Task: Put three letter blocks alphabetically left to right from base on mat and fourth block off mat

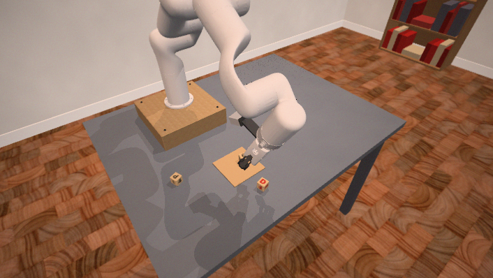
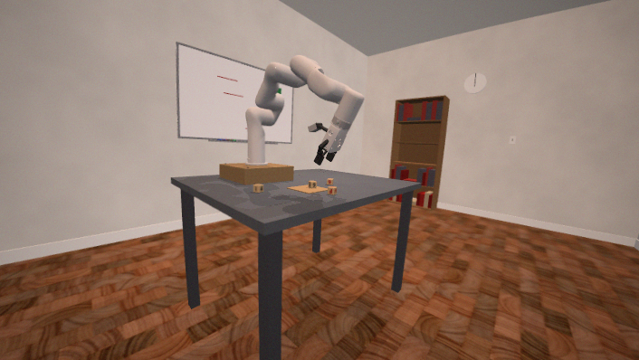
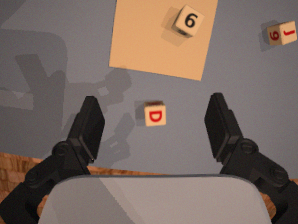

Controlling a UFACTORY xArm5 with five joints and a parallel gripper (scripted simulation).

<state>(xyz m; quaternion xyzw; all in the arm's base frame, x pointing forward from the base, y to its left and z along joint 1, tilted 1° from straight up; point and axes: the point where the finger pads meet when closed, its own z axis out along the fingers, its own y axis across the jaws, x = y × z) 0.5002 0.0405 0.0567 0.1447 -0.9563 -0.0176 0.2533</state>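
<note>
My gripper (image 1: 245,163) (image 2: 325,158) (image 3: 153,107) is open and empty, tilted well above the table. In the wrist view, a block with a red D on top (image 1: 262,183) (image 2: 332,191) (image 3: 155,115) appears between the fingers, on the table just off the mat (image 1: 230,170) (image 2: 300,188) (image 3: 135,45). A block with a black 6 or 9 (image 2: 312,184) (image 3: 189,21) sits on the mat, mostly hidden by the gripper in the top view. A block with red J and 9 faces (image 2: 329,181) (image 3: 282,34) stands off the mat. Another block (image 1: 176,178) (image 2: 258,188) shows a dark d or P on top.
The wooden base box (image 1: 195,127) (image 2: 260,175) under the arm stands at the back of the grey table (image 1: 335,115) (image 2: 231,199). The D block is near the table's front edge. Arm shadows fall across the mat's surroundings.
</note>
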